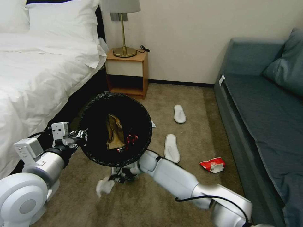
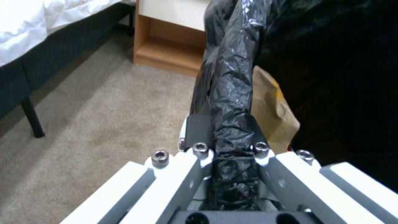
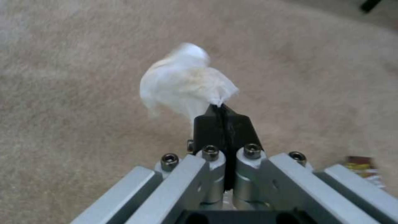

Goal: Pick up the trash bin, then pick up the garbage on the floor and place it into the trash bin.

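I see the bin (image 1: 115, 132) held up off the carpet (image 1: 189, 104), tipped so its dark mouth faces my head camera, between the bed (image 1: 38, 85) and the slippers. My left gripper (image 1: 82, 136) is clamped on its rim at the bed side; in the left wrist view the fingers (image 2: 198, 127) pinch the black bag (image 2: 230, 93) folded over the rim, one inside and one outside. Inside the bin lie a brown paper bag (image 1: 114, 132) and something red (image 1: 132, 138) beside it; the brown bag also shows just past the rim from the left wrist (image 2: 273, 109).

Below the bin's lower edge, my right gripper (image 1: 119, 177) hangs low over the carpet, closed on a tissue (image 1: 104, 186). From the right wrist, the black pads (image 3: 211, 126) are pressed together on a corner of the tissue (image 3: 184, 82), and the rest of it billows out beyond the tips with bare carpet behind. A red and gold wrapper (image 3: 363, 165) lies on the floor at that view's edge.

Farther out, two white slippers (image 1: 172, 148) lie apart on the carpet, one nearer the bin and the other (image 1: 180, 113) toward the wall. A red snack bag (image 1: 213, 164) sits close to the sofa (image 1: 262, 107). A small white scrap (image 1: 153, 124) peeks out just past the bin's rim. A nightstand (image 1: 127, 74) with a lamp (image 1: 123, 31) stands against the wall by the bed.
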